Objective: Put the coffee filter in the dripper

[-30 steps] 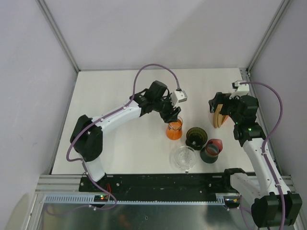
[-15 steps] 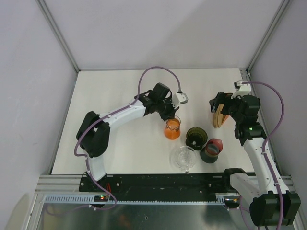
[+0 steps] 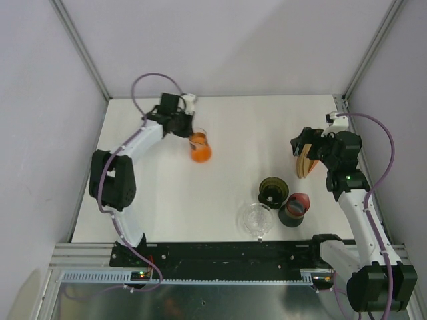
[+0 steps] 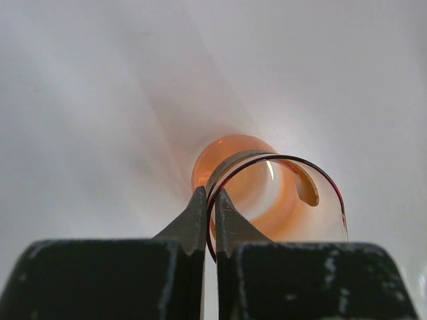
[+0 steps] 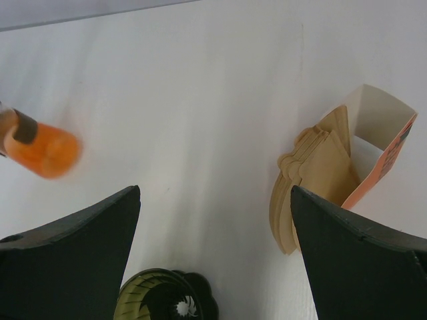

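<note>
A stack of brown paper coffee filters stands in an orange-and-white box at the right. My right gripper hovers open just over and left of it, holding nothing. The dark olive ribbed dripper sits on the table nearer the arms. My left gripper is shut on the glass rim of an orange flask at the back left, which hangs tilted.
A clear glass vessel and a dark cup with a red rim stand near the front, beside the dripper. The filter box is close to the table's right edge. Walls enclose the white table.
The left gripper shut on the orange flask's rim beside the dripper and carried it away to the back left. The right arm has stayed still.
</note>
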